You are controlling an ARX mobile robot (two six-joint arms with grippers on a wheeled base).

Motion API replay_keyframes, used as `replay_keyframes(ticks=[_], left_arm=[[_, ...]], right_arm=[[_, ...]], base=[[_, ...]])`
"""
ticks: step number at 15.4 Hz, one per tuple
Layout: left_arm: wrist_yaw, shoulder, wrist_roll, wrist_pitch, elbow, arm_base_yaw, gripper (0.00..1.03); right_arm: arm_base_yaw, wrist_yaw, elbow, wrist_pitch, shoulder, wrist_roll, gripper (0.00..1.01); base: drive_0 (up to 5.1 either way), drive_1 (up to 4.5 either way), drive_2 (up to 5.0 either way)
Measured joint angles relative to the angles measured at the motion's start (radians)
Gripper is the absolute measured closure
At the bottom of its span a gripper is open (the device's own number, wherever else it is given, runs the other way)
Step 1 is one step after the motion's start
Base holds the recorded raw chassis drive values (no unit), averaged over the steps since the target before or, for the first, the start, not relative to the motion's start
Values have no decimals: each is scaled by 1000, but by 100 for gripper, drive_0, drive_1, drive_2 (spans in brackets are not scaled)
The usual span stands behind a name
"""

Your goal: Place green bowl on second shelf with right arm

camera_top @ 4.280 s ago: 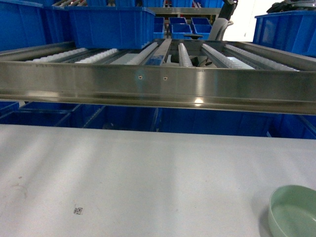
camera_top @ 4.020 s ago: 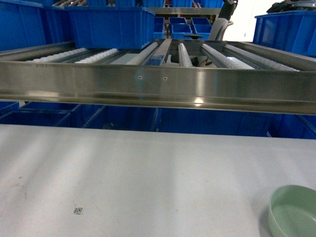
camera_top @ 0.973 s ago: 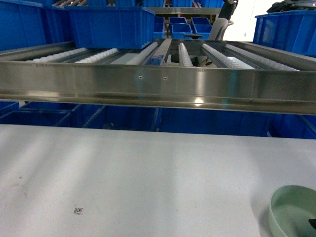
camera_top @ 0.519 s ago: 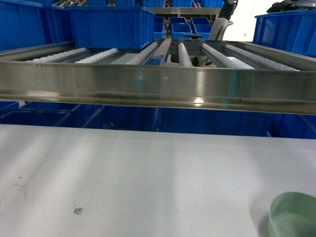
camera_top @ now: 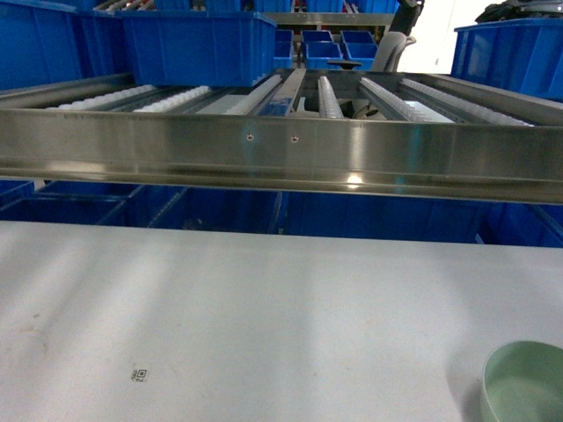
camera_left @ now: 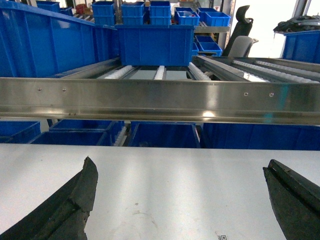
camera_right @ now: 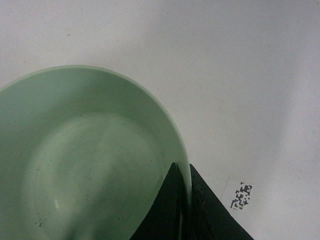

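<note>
The green bowl [camera_top: 525,384] sits low at the right edge of the head view, over the white tabletop [camera_top: 264,308]. From the right wrist view the bowl [camera_right: 85,160] fills the left half. My right gripper [camera_right: 183,168] is shut on its rim, one black finger inside and one outside. It does not show in the head view. The second shelf [camera_top: 281,154], a steel beam with white roller tracks behind it, crosses the view above the table. My left gripper [camera_left: 180,167] stands open over bare tabletop, facing the shelf [camera_left: 160,100].
A big blue crate [camera_top: 198,44] stands on the shelf's rollers at back left. More blue crates [camera_top: 378,215] fill the space under the shelf. A small code sticker [camera_top: 139,374] lies on the table, and another sticker [camera_right: 241,196] lies beside the right fingers.
In the head view the bowl has slid a little lower and to the right. The dark fingertip seen at its right edge a second ago no longer shows.
</note>
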Motion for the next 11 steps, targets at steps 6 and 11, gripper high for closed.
replay_keyframes(ticks=[6,11], left_arm=[[0,0,0,0,0,0,5],[0,0,0,0,0,0,5]], right_arm=[[58,14,-90,-60,-424,149,99],[56,14,-91,-194,-720,236,99]], base=[[0,0,0],[0,0,0]])
